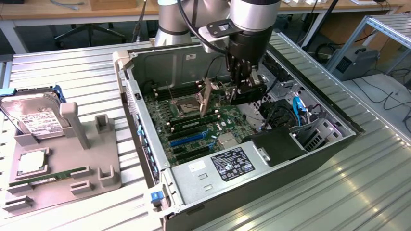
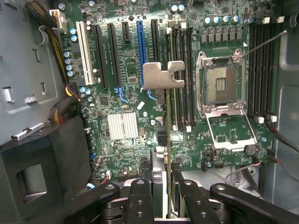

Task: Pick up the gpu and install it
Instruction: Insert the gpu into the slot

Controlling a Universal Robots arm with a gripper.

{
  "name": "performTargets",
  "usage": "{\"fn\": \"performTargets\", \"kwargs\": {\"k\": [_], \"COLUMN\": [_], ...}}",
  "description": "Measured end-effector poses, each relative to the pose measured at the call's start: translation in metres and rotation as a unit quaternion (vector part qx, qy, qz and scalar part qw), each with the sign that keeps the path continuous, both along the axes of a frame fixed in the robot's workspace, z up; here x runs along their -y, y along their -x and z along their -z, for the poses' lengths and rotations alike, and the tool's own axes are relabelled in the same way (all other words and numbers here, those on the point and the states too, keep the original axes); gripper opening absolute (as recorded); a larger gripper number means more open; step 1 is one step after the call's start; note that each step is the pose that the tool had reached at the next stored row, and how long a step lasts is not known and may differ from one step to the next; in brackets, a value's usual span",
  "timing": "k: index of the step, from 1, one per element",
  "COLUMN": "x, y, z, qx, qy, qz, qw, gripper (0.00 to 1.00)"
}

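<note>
My gripper point(image 1: 246, 90) hangs inside the open computer case point(image 1: 334, 144), shut on the gpu point(image 1: 207, 100). The gpu is a thin card held on edge above the motherboard point(image 1: 192, 130). In the wrist view the gpu point(image 2: 166, 140) appears edge-on, running away from the black fingers point(image 2: 140, 198). Its pale metal bracket point(image 2: 162, 74) is at the far end, over the long expansion slots just beside the blue slot point(image 2: 141, 51). The gripper point(image 2: 164, 189) clamps the near end of the card. The card is above the board, not seated in a slot.
The open CPU socket point(image 2: 222, 86) and memory slots lie beside the card. A black shroud point(image 1: 276, 144), the power supply point(image 1: 224, 163) and cables crowd the case's near end. On the exterior view's left, a grey tray point(image 1: 96, 178) holds a hard drive point(image 1: 32, 120), a processor point(image 1: 32, 162) and a memory stick point(image 1: 51, 175).
</note>
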State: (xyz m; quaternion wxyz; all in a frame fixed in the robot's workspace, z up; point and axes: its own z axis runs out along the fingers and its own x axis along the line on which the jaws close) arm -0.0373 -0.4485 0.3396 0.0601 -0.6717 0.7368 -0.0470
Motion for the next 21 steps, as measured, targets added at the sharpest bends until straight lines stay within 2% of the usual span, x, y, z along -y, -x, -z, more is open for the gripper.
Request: {"fn": "performTargets", "kwargs": {"k": [10, 12, 13, 19, 21], "x": [0.0054, 0.0162, 0.0201, 0.0407, 0.0447], "y": [0.001, 0.003, 0.004, 0.007, 0.008], "z": [0.0008, 0.0024, 0.003, 0.0071, 0.0079], "qx": [0.0, 0.0, 0.0, 0.0, 0.0], "qy": [0.0, 0.0, 0.0, 0.0, 0.0], "qz": [0.0, 0.0, 0.0, 0.0, 0.0], "qw": [1.0, 1.0, 1.0, 1.0, 1.0], "gripper": [0.27, 0.27, 0.27, 0.27, 0.27]}}
